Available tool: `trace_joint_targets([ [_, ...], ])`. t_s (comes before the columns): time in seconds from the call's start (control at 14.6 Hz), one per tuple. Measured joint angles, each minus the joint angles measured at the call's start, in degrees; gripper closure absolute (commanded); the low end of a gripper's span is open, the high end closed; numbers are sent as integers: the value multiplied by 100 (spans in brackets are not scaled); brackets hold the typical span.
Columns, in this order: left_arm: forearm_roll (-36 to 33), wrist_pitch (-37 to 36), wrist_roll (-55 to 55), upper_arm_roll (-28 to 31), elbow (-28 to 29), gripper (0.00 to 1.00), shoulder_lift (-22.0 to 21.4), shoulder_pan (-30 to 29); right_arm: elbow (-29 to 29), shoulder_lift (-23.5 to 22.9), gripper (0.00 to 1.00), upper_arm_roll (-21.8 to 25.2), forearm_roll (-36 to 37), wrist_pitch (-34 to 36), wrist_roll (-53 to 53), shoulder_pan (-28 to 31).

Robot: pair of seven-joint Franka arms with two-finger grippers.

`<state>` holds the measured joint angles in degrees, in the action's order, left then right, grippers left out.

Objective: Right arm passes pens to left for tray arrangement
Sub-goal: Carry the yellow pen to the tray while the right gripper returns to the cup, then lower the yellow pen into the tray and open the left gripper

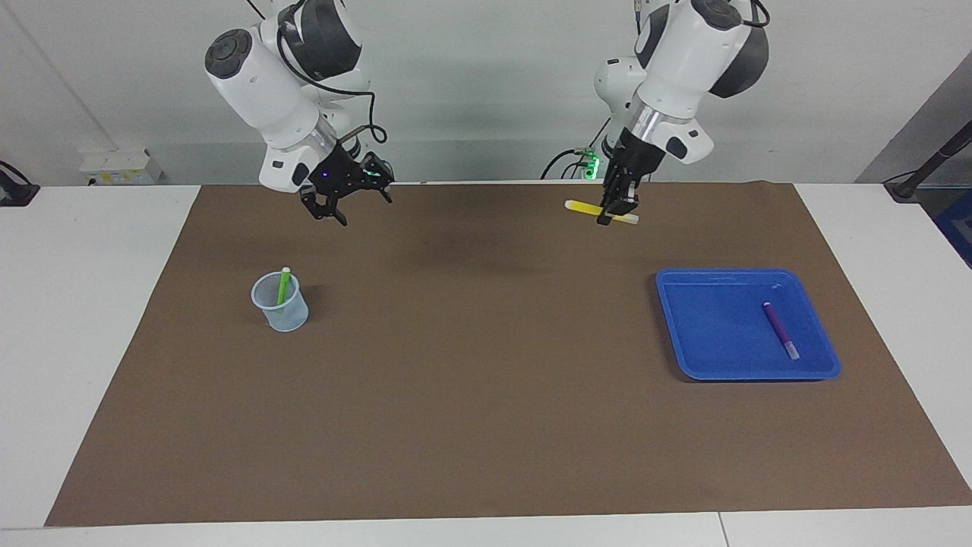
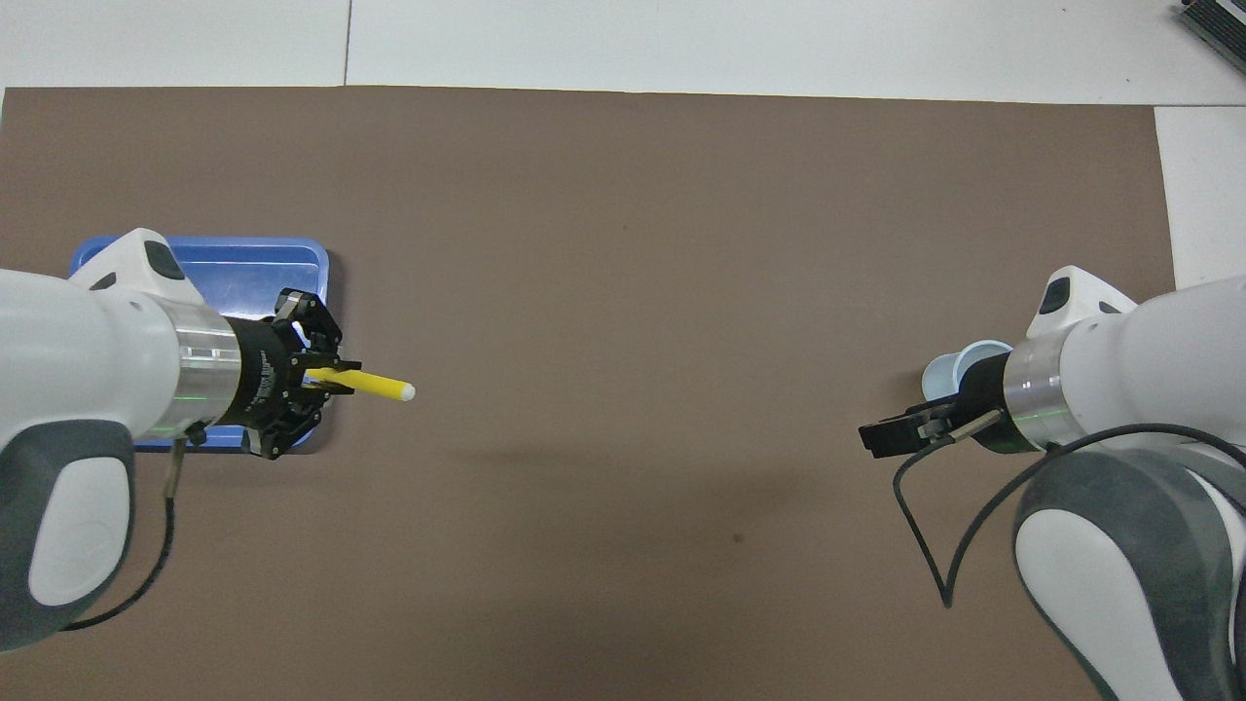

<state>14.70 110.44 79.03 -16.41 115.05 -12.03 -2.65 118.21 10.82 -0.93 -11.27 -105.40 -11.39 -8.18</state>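
My left gripper (image 1: 616, 207) is shut on the yellow pen (image 1: 586, 206), which it holds level in the air over the mat close to the blue tray (image 1: 714, 334). In the overhead view the left gripper (image 2: 313, 375) and the yellow pen (image 2: 380, 386) overlap the tray (image 2: 253, 255). The purple pen (image 1: 780, 330) lies in the tray; the left arm hides it from overhead. The green pen (image 1: 284, 286) stands in a translucent cup (image 1: 282, 308). My right gripper (image 1: 353, 199) hangs open and empty over the mat near the cup, and its tips (image 2: 869, 438) show beside the cup (image 2: 949, 370).
A brown mat (image 1: 486, 380) covers most of the white table. The right arm's black cable (image 2: 925, 545) loops below its wrist. Power sockets (image 1: 114, 169) sit by the wall at the right arm's end of the table.
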Motion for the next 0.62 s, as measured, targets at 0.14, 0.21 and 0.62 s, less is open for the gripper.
trace_joint_targets([
  [0.14,-3,-82,-1189,15,51,100,3,-490,42,0,0,-2,392,-48,0,124],
  [0.21,-1,-129,-1889,23,123,100,10,-757,69,0,0,-3,565,-66,0,187],
  [0.62,-797,8,-5285,51,181,100,838,-1700,544,-3,0,-2,1049,-617,-42,422],
])
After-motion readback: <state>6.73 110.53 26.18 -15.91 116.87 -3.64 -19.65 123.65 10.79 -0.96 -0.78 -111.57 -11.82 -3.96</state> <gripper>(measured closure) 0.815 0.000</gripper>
